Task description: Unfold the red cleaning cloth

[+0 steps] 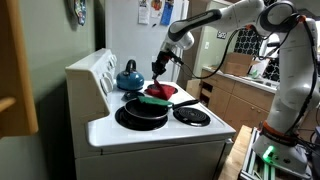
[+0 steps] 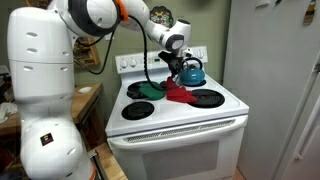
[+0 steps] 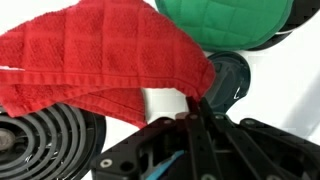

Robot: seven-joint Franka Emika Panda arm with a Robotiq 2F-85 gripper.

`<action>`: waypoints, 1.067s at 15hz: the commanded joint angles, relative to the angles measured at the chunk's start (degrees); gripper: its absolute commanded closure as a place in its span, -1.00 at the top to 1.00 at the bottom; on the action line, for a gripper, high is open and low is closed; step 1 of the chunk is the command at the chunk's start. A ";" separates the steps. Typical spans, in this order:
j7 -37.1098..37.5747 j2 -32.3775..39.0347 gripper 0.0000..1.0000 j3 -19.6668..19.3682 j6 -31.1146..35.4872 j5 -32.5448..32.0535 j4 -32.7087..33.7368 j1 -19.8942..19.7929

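The red cleaning cloth (image 1: 162, 92) hangs from my gripper above the white stove top, between the blue kettle (image 1: 128, 75) and the black frying pan (image 1: 142, 113). It also shows in an exterior view (image 2: 178, 92). In the wrist view the red cleaning cloth (image 3: 100, 55) fills the upper left, doubled over in two layers. My gripper (image 3: 195, 102) is shut, and its fingertips pinch the cloth's right corner. In both exterior views my gripper (image 1: 159, 70) (image 2: 168, 72) hangs at a tilt just above the cloth.
A flat green item (image 1: 153, 100) (image 2: 148, 88) (image 3: 235, 20) rests on the pan. The kettle (image 2: 191, 70) stands close behind my gripper. Coil burners (image 2: 207, 97) (image 3: 40, 145) lie near the stove's front. The stove's control panel (image 1: 95, 68) rises at the back.
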 commanded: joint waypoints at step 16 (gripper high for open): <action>19.58 -11.64 -0.98 -1.78 0.96 -16.42 -17.11 3.00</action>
